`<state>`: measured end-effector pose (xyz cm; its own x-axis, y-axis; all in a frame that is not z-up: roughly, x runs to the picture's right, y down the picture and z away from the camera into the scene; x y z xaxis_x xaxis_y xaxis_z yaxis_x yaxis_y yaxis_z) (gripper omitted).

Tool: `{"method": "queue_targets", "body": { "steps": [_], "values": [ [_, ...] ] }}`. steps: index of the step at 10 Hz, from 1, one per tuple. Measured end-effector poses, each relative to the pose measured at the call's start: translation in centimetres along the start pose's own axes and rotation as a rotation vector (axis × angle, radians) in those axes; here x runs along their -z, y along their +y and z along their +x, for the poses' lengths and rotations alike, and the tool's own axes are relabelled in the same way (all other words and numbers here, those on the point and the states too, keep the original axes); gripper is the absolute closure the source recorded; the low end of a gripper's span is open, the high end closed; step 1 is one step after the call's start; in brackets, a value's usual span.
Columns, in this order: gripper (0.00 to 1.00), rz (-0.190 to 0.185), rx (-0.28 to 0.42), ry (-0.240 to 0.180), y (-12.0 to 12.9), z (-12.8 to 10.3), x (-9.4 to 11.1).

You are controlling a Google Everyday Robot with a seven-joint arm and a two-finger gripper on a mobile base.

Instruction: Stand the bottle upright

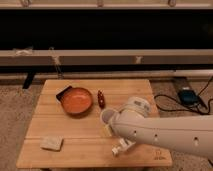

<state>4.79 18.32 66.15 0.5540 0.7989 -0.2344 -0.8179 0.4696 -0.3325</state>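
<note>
gripper [126,143] over the lying bottle [116,149]

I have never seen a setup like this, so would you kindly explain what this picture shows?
This is a single camera view looking down on a wooden table. The long white limb reaching in from the right is a robot's arm. Its gripper, a two-finger clamp at the arm's tip, is open over the table's front right, partly hidden by the arm, and holds nothing. On the table are an orange bowl, a small dark red object, a white cup partly behind the arm, and a pale sponge-like block. The pale bit under the arm appears to be the lying bottle.
</note>
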Motion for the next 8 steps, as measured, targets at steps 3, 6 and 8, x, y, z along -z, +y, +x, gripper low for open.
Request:
{"method": "queue_targets", "body": {
  "steps": [3,6,8],
  "values": [
    [0.20,-0.021,0.157,0.143,-2.2,3.4,-3.1],
    [0.20,-0.015,0.356,0.212,-2.7,5.4,-6.0],
    [0.20,-0.025,0.488,0.239,-1.4,7.1,-6.5]
  ]
}}
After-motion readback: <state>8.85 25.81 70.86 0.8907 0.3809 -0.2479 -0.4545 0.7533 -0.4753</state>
